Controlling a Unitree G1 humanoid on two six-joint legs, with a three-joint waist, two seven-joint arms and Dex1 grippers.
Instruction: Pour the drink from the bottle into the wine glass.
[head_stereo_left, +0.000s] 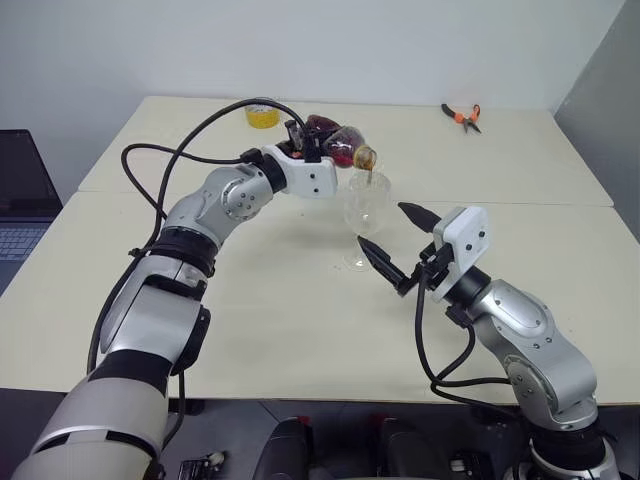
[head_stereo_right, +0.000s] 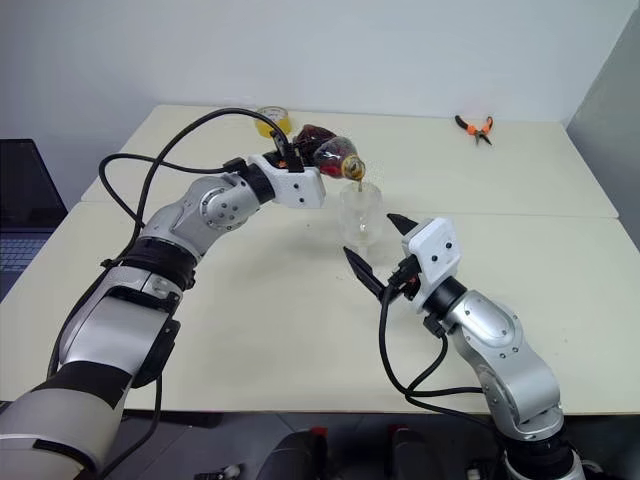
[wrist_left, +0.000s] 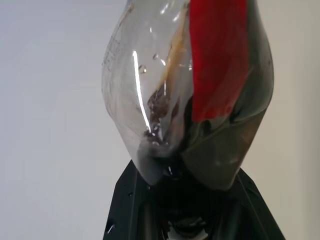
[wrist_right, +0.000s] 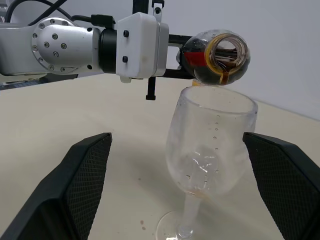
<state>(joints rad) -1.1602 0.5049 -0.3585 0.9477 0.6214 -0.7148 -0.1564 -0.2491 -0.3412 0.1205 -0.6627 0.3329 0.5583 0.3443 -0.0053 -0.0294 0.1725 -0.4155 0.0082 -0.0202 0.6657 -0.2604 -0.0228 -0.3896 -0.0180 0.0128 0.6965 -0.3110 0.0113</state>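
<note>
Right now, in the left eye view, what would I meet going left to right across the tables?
Laptop → yellow tape roll → left claw holding the tipped bottle → wine glass → open right claw → orange-handled pliers.

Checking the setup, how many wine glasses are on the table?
1: the wine glass stands mid-table under the tilted bottle, just beyond the open right gripper's fingers.

Head cameras overlook the table (head_stereo_left: 300, 330); wrist cameras sit close.

The clear stemmed wine glass (head_stereo_left: 366, 215) is stood on the cream bench (head_stereo_left: 300, 320); the small clear plastic bottle (head_stereo_left: 338, 141) is held tilted just above its rim, orange-handled pliers (head_stereo_left: 462, 117) far behind right.
</note>
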